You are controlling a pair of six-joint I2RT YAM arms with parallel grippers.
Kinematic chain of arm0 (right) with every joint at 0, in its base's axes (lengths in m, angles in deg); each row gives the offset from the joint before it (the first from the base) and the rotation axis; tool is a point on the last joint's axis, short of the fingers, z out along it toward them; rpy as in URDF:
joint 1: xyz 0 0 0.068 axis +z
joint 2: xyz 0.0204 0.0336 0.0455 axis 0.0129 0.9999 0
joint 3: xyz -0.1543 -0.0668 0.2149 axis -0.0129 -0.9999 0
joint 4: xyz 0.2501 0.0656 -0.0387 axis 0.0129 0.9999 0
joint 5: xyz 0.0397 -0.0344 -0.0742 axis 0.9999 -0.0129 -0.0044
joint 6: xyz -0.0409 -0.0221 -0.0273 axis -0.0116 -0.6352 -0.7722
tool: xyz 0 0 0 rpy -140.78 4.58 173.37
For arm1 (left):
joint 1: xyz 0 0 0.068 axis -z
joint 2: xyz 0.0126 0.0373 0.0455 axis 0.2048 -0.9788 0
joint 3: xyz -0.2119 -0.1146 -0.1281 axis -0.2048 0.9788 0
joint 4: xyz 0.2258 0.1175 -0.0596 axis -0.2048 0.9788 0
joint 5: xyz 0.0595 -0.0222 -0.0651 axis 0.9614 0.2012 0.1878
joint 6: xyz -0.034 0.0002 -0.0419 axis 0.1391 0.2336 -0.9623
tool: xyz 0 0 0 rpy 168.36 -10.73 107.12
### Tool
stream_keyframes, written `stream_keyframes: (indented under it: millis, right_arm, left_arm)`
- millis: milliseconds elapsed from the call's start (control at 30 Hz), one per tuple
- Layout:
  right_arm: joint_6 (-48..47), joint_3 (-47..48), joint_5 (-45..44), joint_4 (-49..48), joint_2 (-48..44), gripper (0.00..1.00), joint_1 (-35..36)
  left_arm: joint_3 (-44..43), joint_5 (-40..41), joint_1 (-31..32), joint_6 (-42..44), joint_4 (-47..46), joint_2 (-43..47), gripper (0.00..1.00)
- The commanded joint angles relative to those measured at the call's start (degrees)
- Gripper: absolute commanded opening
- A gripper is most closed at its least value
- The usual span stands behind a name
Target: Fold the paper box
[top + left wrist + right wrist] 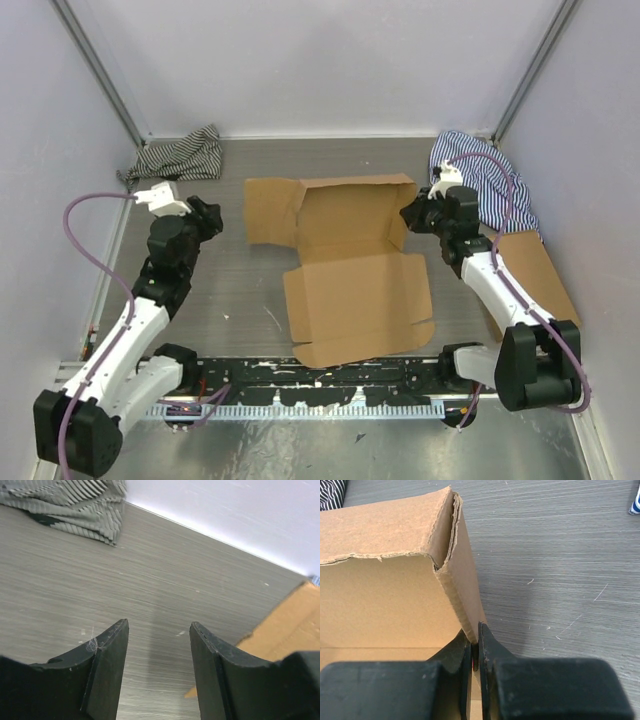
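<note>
Right fingers (495, 652) apparently pinch paper box (390, 595).

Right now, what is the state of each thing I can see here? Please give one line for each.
paper box: partly folded, back and right walls raised, front panel lying flat.
right hand: shut on the box's right wall.
left hand: open, empty, beside the box's left flap.
grey striped cloth: crumpled, far left corner.
blue striped cloth: crumpled, far right corner.
other cardboard: lying flat at the right side.
</note>
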Motion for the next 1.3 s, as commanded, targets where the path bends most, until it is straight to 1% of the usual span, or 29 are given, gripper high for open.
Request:
stream_keyframes:
  millis: [0, 67, 167, 267, 367, 433, 533, 633, 700, 767, 933, 1100, 1200, 1267]
  right_arm:
    - [2.2, 2.3, 5.2, -2.1, -2.9, 0.01, -0.8]
    - [2.4, 2.4, 5.9, -2.0, -3.7, 0.01, -0.8]
    - [1.9, 3.1, 6.6, -0.7, -4.7, 0.01, -1.0]
    - [1.4, 3.9, 6.9, 1.2, -5.2, 0.01, -1.2]
    - [1.3, 4.2, 7.0, 1.9, -5.5, 0.01, -1.5]
    - [1.3, 4.5, 7.2, 2.1, -5.4, 0.01, -1.7]
    - [1.8, 5.0, 7.5, 2.3, -4.5, 0.01, -1.6]
    - [2.1, 5.1, 7.0, 1.9, -3.7, 0.01, -1.7]
    - [2.3, 5.4, 6.4, 1.9, -3.1, 0.01, -1.6]
    - [2.4, 6.0, 6.0, 2.4, -1.8, 0.01, -1.6]
    - [2.5, 6.7, 4.8, 3.2, 0.7, 0.01, -1.6]
    - [2.4, 6.8, 3.6, 3.2, 2.4, 0.01, -1.7]
    - [2.3, 6.6, 3.7, 2.9, 2.7, 0.01, -1.7]
    - [2.4, 6.4, 4.3, 2.6, 2.7, 0.01, -1.7]
  left_arm:
    - [1.3, -14.6, -1.1, -2.8, -10.9, -3.7, 0.59]
    - [0.7, -19.6, -1.1, -3.1, -13.8, -7.4, 0.58]
    - [0.2, -24.5, -1.2, -4.0, -17.5, -11.9, 0.57]
    - [0.9, -25.0, -1.3, -4.7, -21.5, -12.7, 0.56]
    - [0.9, -25.0, -1.9, -4.2, -21.8, -11.3, 0.57]
    - [0.7, -26.9, -2.9, -4.5, -22.0, -11.1, 0.57]
    - [0.0, -34.3, -3.2, -6.3, -23.0, -11.9, 0.57]
    - [0.8, -43.3, -3.2, -10.7, -26.3, -13.6, 0.55]
    - [2.2, -47.5, -3.2, -13.8, -29.1, -14.3, 0.54]
    - [3.7, -50.1, -3.2, -15.6, -30.8, -14.3, 0.53]
    - [5.9, -52.5, -3.2, -17.0, -28.8, -10.6, 0.52]
    - [7.3, -52.7, -3.2, -17.5, -25.1, -5.4, 0.53]
    - [8.0, -52.5, -3.2, -18.2, -24.5, -3.9, 0.53]
    - [8.2, -53.2, -2.9, -18.7, -25.1, -4.4, 0.54]
